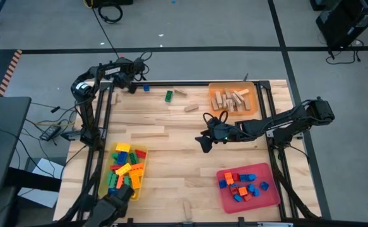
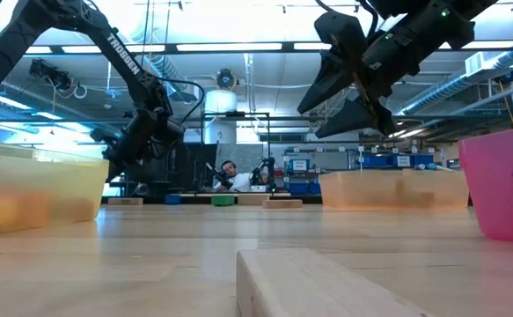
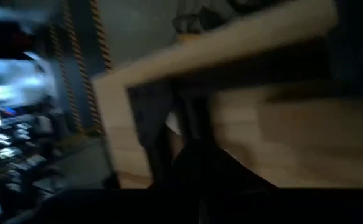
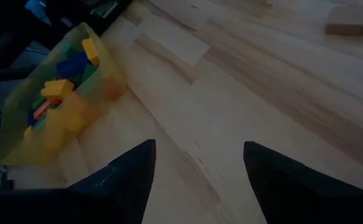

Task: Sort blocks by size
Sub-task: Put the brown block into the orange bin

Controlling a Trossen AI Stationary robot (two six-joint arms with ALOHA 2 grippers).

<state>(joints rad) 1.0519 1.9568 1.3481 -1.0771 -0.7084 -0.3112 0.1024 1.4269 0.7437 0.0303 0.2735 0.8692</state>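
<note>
- High view: the right gripper [image 1: 205, 144] hangs over the middle of the light wooden table [image 1: 171, 157], its two fingers spread and holding nothing. The left gripper [image 1: 132, 87] is at the far left corner of the table, pressed together and empty. Just beside it lies a small blue plastic block [image 1: 146, 88]; further along the far edge are a green plastic block [image 1: 169, 96] and two tan wooden blocks [image 1: 185, 101]. The flat orange tray [image 1: 216, 88] near the far right corner holds plain wooden pieces. The red tray [image 1: 272, 197] at the near right corner holds small red, blue and orange bricks. The yellow tray [image 1: 105, 183] by the left edge holds yellow, green, red and blue bricks. One more wooden block [image 1: 187, 206] lies at the near edge.
- Low view: the right gripper [image 2: 348, 88] is well above the surface with open fingers. A person [image 2: 231, 179] sits far behind.
- Left wrist view: only the table edge [image 3: 231, 37] is clear.
- Right wrist view: between the spread dark fingers [image 4: 137, 168] there is bare wood; the yellow tray [image 4: 19, 99] with bricks is near.
</note>
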